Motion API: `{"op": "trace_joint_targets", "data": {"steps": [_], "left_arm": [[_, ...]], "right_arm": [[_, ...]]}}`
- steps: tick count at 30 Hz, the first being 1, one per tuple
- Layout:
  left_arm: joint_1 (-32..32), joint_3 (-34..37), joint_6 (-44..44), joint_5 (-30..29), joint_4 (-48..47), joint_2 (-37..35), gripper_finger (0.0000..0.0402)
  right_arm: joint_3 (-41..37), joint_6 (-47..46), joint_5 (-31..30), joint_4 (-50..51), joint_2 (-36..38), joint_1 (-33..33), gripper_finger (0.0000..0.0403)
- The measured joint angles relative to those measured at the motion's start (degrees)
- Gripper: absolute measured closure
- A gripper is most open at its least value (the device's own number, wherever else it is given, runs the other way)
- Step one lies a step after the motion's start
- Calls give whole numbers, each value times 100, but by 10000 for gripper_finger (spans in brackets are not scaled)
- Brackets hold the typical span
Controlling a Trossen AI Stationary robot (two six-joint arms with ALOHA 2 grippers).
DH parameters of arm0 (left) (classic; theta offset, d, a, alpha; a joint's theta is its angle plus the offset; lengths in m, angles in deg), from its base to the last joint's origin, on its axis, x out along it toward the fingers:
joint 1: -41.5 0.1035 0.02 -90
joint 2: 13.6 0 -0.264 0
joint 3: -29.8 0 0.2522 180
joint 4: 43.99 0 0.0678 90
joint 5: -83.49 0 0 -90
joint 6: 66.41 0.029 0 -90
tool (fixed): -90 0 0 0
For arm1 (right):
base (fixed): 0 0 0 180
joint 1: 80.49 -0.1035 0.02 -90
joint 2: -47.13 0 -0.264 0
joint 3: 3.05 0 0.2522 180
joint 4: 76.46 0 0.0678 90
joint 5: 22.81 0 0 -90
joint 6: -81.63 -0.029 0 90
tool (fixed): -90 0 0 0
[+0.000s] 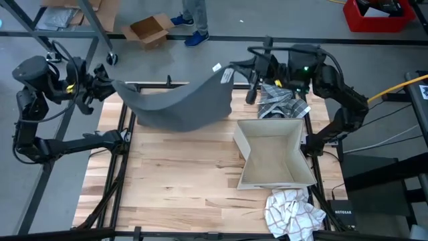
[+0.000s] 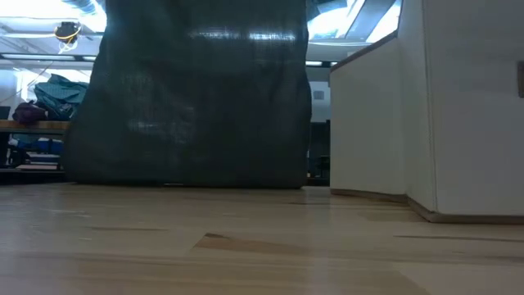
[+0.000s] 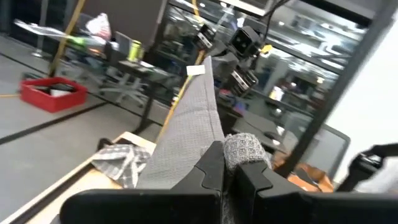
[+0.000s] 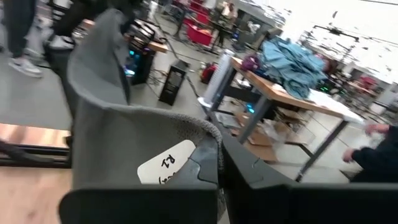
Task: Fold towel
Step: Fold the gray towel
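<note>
Spanning the far half of the wooden table (image 1: 167, 181), a dark grey towel (image 1: 184, 104) is hanging stretched between the two grippers, its lower edge sagging down to brush the tabletop, as the low view (image 2: 188, 106) is showing. The towel is running from one pair of fingers to the other, with its slack middle bowing toward the near side of the table. Just beside and below the right fingers, an open white box (image 1: 274, 154) is standing on the table, its flaps up. Behind the box, close under the right arm, a striped cloth (image 1: 279, 104) is lying crumpled, and a white checked cloth (image 1: 291, 211) is lying bunched at the table's near edge, well apart from either set of fingers. The left gripper (image 1: 107, 84) is pinching one upper corner of the towel, its fingers (image 3: 208, 171) closing tightly on the bunched fabric. The right gripper (image 1: 235, 69) is clamping the opposite corner, its fingers (image 4: 205, 165) pressing shut on the cloth right beside a small white tag (image 4: 165, 163) sewn to the towel's edge. On the floor beyond the table, a brown cardboard box (image 1: 148, 29) is lying open, and a person's legs (image 1: 194, 17) are standing near it.
</note>
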Motion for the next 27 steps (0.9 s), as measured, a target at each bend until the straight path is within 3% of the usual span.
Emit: {"op": "trace_joint_targets", "data": {"steps": [13, 21, 27], "left_arm": [[0, 0, -399, 752, -188, -15, 401], [0, 0, -634, 711, -1570, 0, 401], [0, 2, -566, 132, -1932, 24, 401]], "right_arm": [[2, -1480, -24, 502, 331, -668, 398], [0, -2158, 267, 953, 264, -657, 398], [0, -1724, -305, 1174, 90, -580, 398]]}}
